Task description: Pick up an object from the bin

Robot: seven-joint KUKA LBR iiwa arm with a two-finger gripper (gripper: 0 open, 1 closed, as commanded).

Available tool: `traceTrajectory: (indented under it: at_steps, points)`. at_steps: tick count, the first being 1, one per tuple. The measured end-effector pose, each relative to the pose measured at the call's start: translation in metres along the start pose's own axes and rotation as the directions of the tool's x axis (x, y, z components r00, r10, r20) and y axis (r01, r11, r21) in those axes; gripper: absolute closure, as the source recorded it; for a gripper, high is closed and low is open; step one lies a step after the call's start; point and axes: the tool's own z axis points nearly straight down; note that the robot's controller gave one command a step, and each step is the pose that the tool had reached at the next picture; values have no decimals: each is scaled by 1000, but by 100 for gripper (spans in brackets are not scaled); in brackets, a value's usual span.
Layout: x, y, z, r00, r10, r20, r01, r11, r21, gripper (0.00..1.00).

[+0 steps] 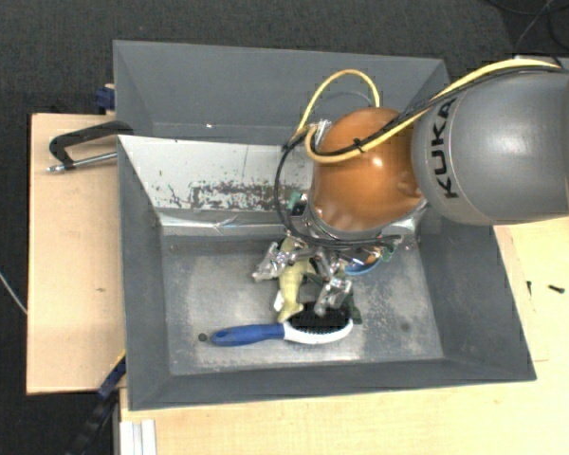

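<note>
The gripper [311, 275] hangs low over the middle of the bin [171, 282], under the orange cover. Whether it is spread or pressed together I cannot tell. Right by it lie a pale yellow lump [288, 292] and a brush [266, 334] with a blue handle and black bristles, close to the near wall.

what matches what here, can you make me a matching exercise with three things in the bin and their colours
Things:
1. brush handle
2. brush bristles
3. lump beside the hand

Colours:
a. black
b. pale yellow
c. blue

Pairs: 1-c, 2-a, 3-b
</note>
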Motion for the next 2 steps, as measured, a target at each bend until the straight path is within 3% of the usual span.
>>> traceTrajectory:
  at_steps: [1,2]
  points:
    - [-3,-15,3,986,-169,-1,169,986,-3,0]
    - [3,-18,3,986,-166,-16,166,986,-8,100]
